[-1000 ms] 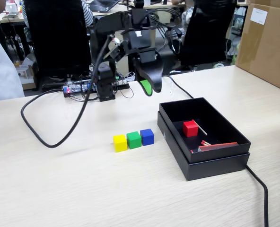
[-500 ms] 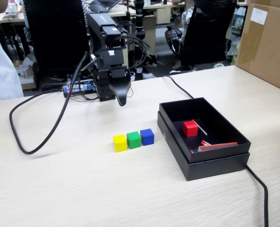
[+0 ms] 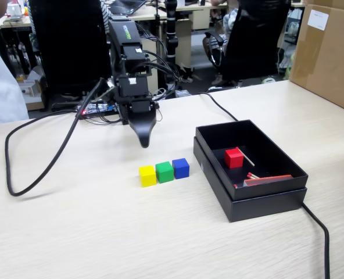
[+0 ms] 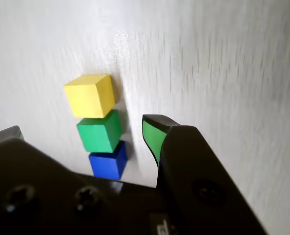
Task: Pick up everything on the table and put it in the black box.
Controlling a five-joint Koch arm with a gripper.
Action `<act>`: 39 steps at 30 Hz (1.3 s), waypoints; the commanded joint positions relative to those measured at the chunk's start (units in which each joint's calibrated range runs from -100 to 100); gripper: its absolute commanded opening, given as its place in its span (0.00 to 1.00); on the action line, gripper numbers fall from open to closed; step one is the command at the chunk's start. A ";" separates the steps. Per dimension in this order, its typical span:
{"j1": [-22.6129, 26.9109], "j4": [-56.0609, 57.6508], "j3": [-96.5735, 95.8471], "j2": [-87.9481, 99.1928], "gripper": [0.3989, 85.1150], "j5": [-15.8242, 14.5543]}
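Yellow [image 3: 147,175], green [image 3: 164,171] and blue [image 3: 181,168] little solid cubes are sitting in a touching row; the black pincer [image 4: 81,129] is hanging above, spread apart, holding nothing

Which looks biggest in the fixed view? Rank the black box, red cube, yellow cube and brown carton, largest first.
1. Black box.
2. Brown carton; the frame cuts it off.
3. Red cube and yellow cube: they look alike, so no ranking between them.
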State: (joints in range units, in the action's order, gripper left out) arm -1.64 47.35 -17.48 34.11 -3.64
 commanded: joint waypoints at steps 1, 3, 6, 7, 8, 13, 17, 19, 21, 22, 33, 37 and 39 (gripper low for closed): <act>-0.34 1.16 6.78 -4.79 0.56 1.95; -0.59 1.16 9.05 -10.76 0.56 2.93; -0.83 1.16 10.95 -15.58 0.56 3.17; -0.83 1.16 11.32 -16.73 0.56 3.17; -0.88 1.16 11.68 -17.64 0.56 3.17; -1.22 1.16 13.58 -23.15 0.56 3.17; -1.81 1.16 15.58 -25.91 0.50 3.47; -2.00 1.16 16.66 -26.94 0.49 3.47; -2.00 1.16 16.94 -27.17 0.46 3.61; -2.05 1.16 17.12 -27.17 0.39 3.61; -3.32 1.25 17.48 -22.46 0.06 3.96; -4.15 3.84 16.94 -13.40 0.06 4.79; -4.10 4.88 16.30 -8.01 0.06 5.13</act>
State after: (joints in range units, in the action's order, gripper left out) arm -5.59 50.45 -4.06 16.50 0.66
